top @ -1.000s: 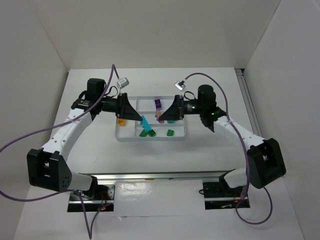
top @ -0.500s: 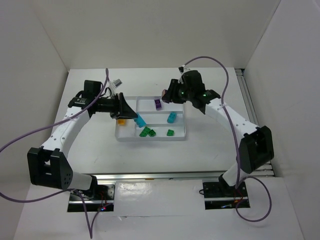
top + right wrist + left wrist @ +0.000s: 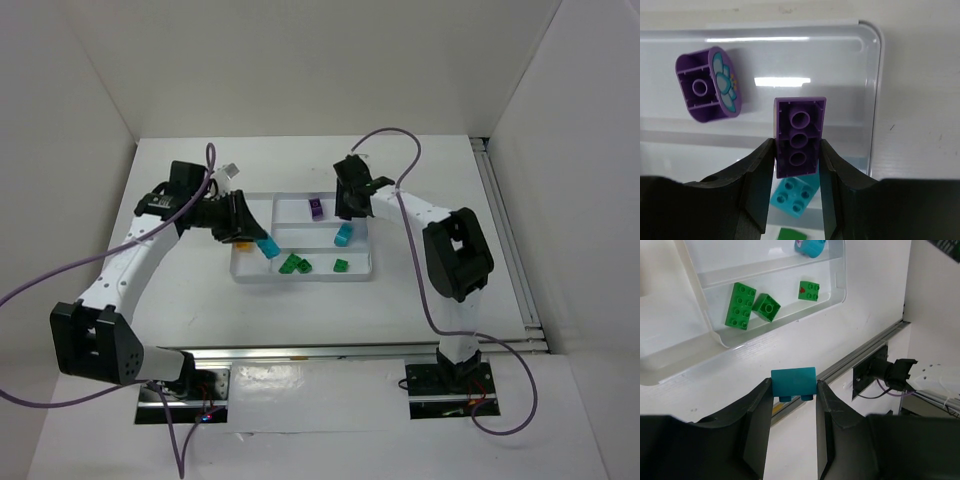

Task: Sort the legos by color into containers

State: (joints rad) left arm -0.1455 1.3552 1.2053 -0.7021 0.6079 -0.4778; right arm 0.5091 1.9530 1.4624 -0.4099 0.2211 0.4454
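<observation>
My left gripper [image 3: 793, 388] is shut on a cyan brick [image 3: 793, 382] and holds it in the air. In the top view the gripper [image 3: 262, 243] is over the left part of the tray [image 3: 372, 262]. My right gripper [image 3: 797, 145] is shut on a purple brick [image 3: 799, 131], underside up, above the tray's far section. There a rounded purple piece [image 3: 710, 84] lies. In the top view this gripper [image 3: 346, 207] is at the tray's far right. A cyan brick [image 3: 343, 235] lies in the middle section. Green bricks [image 3: 740, 305] lie in the near section.
An orange brick [image 3: 242, 243] shows in the tray's narrow left section, partly hidden by my left gripper. The tray rim [image 3: 840, 270] is well below the left wrist. A metal rail [image 3: 300, 352] runs along the table's near edge. White walls enclose the table.
My right arm has come down over the tray's right side, folding in close. My left gripper has shifted slightly to the left with the cyan brick still in it.
</observation>
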